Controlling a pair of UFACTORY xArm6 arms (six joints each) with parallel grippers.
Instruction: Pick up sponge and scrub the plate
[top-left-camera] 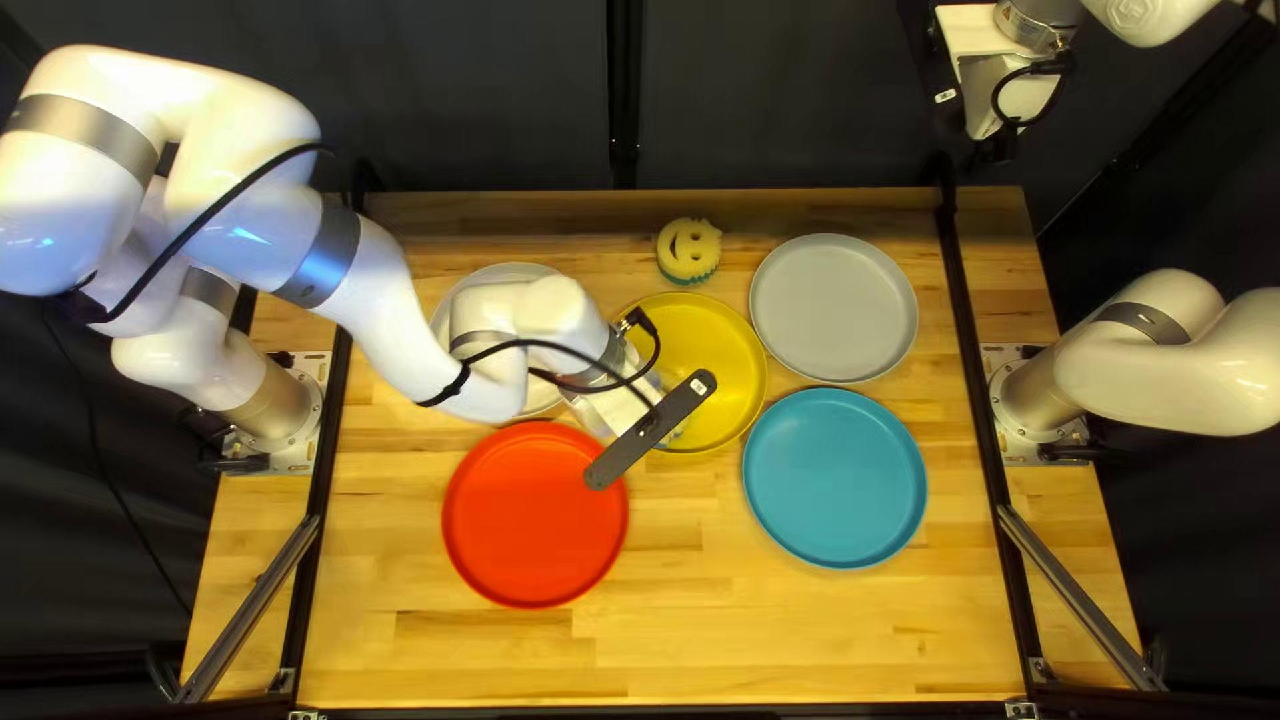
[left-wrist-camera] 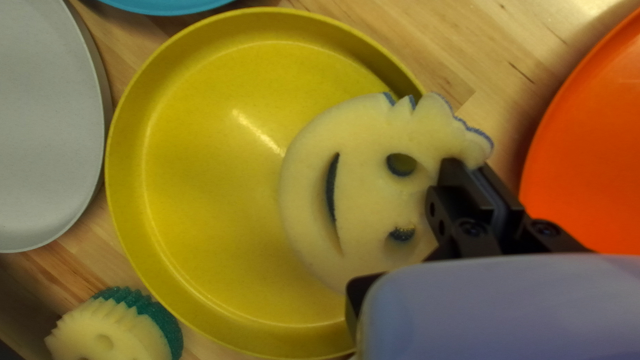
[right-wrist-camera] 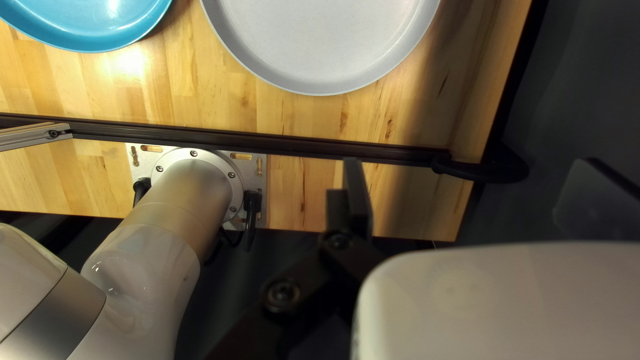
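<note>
My left gripper (top-left-camera: 616, 398) is over the left part of the yellow plate (top-left-camera: 727, 354), its fingertips hidden from above. In the left wrist view my left gripper (left-wrist-camera: 481, 190) is shut on a cream smiley sponge (left-wrist-camera: 360, 160) with blue edging, pinched near its scalloped side. The sponge's face lies over the yellow plate (left-wrist-camera: 200, 167); contact with the plate cannot be told. A second smiley sponge (top-left-camera: 690, 248), green underneath, rests on the table beyond the plate. My right gripper (top-left-camera: 994, 100) is raised beyond the far right edge; in the right wrist view the right gripper (right-wrist-camera: 479, 193) stands open with nothing between its fingers.
An orange-red plate (top-left-camera: 534, 520) is nearer the front, a blue plate (top-left-camera: 835, 478) and a grey plate (top-left-camera: 834, 307) are right of the yellow one. Another pale plate (top-left-camera: 460, 296) is partly under my left arm. Dark rails (top-left-camera: 980, 360) run along both table sides.
</note>
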